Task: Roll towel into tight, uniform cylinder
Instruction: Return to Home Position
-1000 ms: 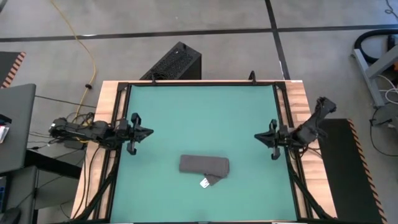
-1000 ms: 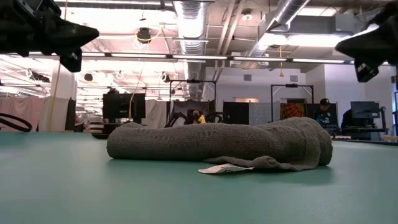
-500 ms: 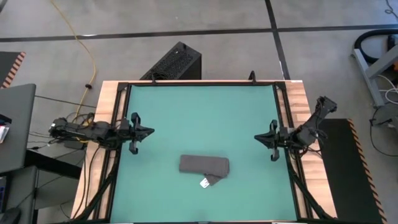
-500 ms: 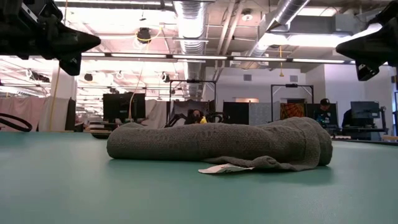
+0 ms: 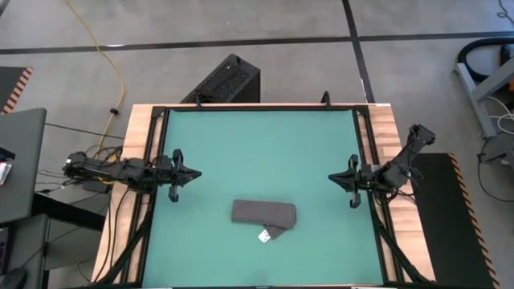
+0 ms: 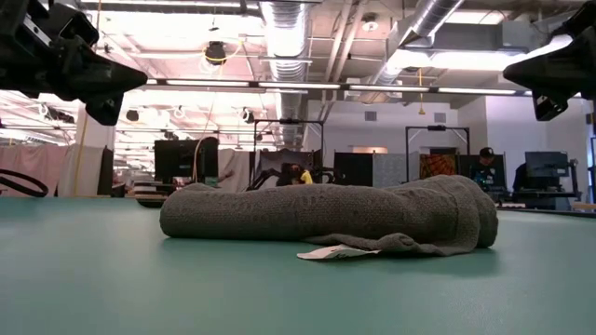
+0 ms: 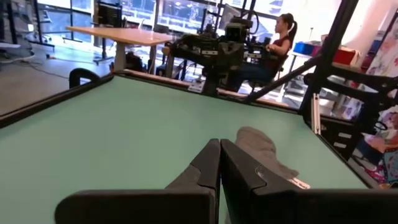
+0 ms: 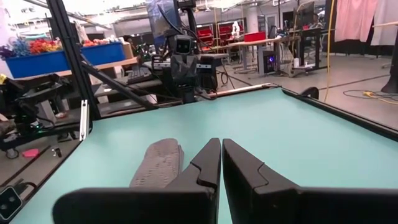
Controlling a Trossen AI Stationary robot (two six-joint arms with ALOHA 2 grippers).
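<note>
The dark grey towel lies rolled into a short cylinder on the teal mat, near the front middle. A loose flap with a white tag sticks out on its near side and lies flat on the mat. My left gripper hovers shut over the mat's left edge, pointing level toward the right. My right gripper hovers shut over the right edge, pointing left. Both are well clear of the towel and above it.
A black frame rail runs around the mat. A black box stands on the floor beyond the far edge. Open mat lies all around the towel. People sit at desks in the room behind.
My left gripper has tipped its fingers a little downward and sunk slightly. It stays shut over the mat's left edge. The towel and my right gripper have kept still.
</note>
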